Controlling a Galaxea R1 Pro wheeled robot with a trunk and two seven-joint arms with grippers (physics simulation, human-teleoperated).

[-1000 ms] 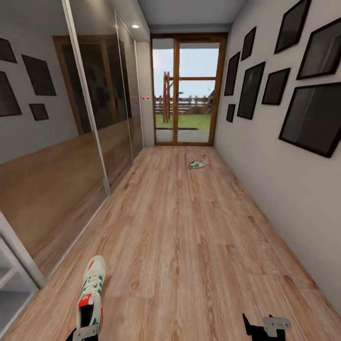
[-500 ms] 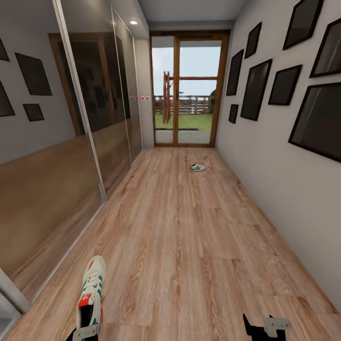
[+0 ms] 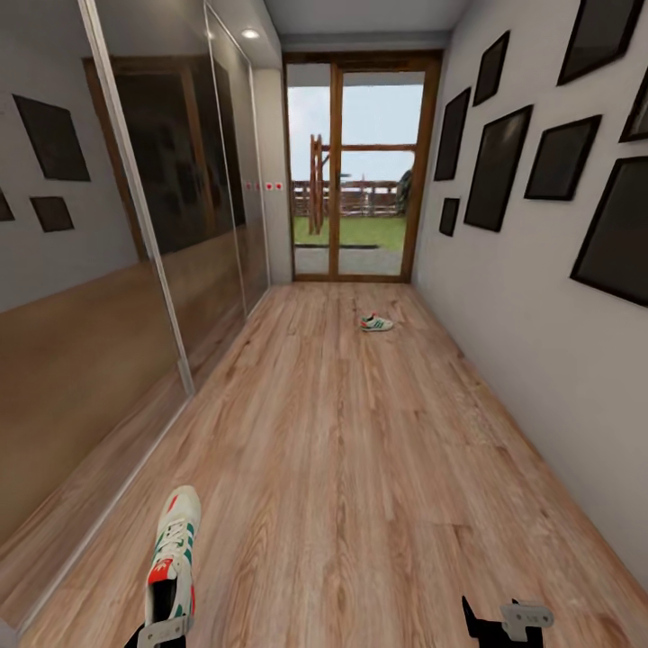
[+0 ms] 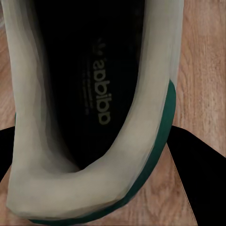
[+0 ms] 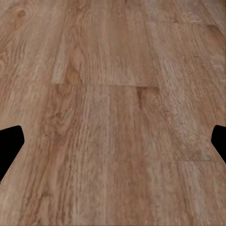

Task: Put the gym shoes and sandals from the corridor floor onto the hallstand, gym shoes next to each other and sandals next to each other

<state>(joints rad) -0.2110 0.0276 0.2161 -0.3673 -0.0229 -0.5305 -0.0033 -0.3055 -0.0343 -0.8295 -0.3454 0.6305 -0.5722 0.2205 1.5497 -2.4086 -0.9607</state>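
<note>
One gym shoe (image 3: 174, 562) hangs low at the robot's left side, heel toward the robot and toe pointing down the corridor, white with green side stripes and a red-orange tongue. The left gripper (image 3: 162, 632) has it by the heel end, its jaws closed on the shoe; from the left wrist you look straight into the dark inside of the shoe (image 4: 89, 94), the pale heel collar and green trim curving round it, with the black fingers (image 4: 197, 183) showing on either side and wood planks beneath.

The second gym shoe (image 3: 376, 322) lies on the corridor floor (image 3: 360, 468) far ahead, near the glass door (image 3: 357, 171) at the corridor's end and a little toward the right-hand wall, well apart from the held one.

The right gripper (image 3: 493, 623) sits low at the robot's right, carrying nothing. Its jaws stand wide: from the right wrist the two dark fingertips (image 5: 9, 146) sit at opposite edges with bare plank floor (image 5: 113, 117) between them.

Mirrored sliding panels (image 3: 135, 225) run along the left wall, reflecting the floor and frames. Dark picture frames (image 3: 495, 166) hang along the right wall. Beyond the door there is grass and a wooden fence.
</note>
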